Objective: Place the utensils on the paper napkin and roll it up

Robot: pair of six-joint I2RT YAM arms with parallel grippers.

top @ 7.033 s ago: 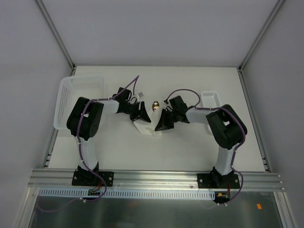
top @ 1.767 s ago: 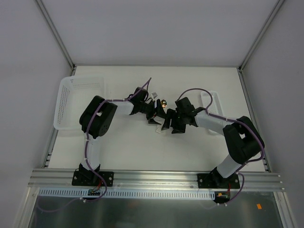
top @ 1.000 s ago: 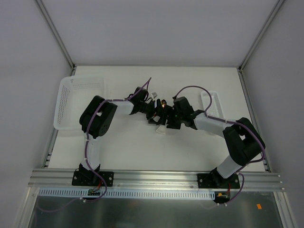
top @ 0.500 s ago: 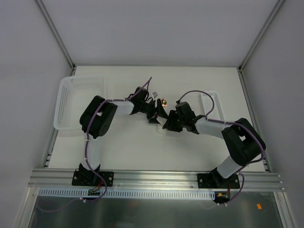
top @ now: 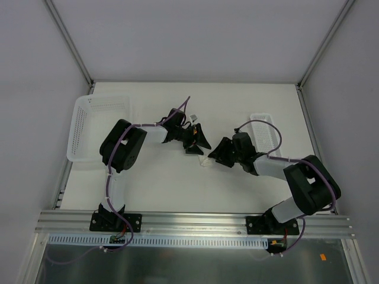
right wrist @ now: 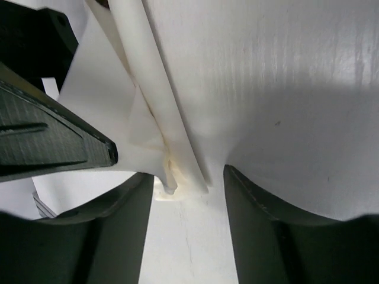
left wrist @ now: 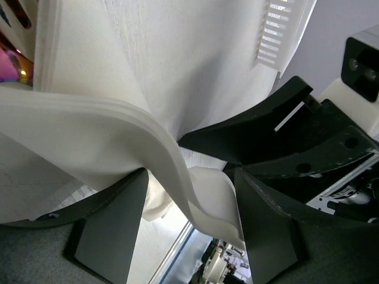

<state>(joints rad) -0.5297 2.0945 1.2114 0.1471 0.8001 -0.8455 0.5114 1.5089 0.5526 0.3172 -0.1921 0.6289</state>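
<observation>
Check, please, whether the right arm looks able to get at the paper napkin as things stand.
Probably yes: the right gripper has its jaws apart around one end of the paper napkin, with nothing else between them. The left gripper crowds the napkin from the opposite side, so room is tight.

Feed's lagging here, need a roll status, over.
Left hand part open around paper napkin fold. Right hand open, straddling the roll end. Spoon glints at fold's edge; fork unseen. No obstruction seen.

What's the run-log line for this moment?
white paper napkin: partly rolled | left tool: part open around napkin fold | right tool: open astride roll end | gold spoon bowl: showing beside napkin
</observation>
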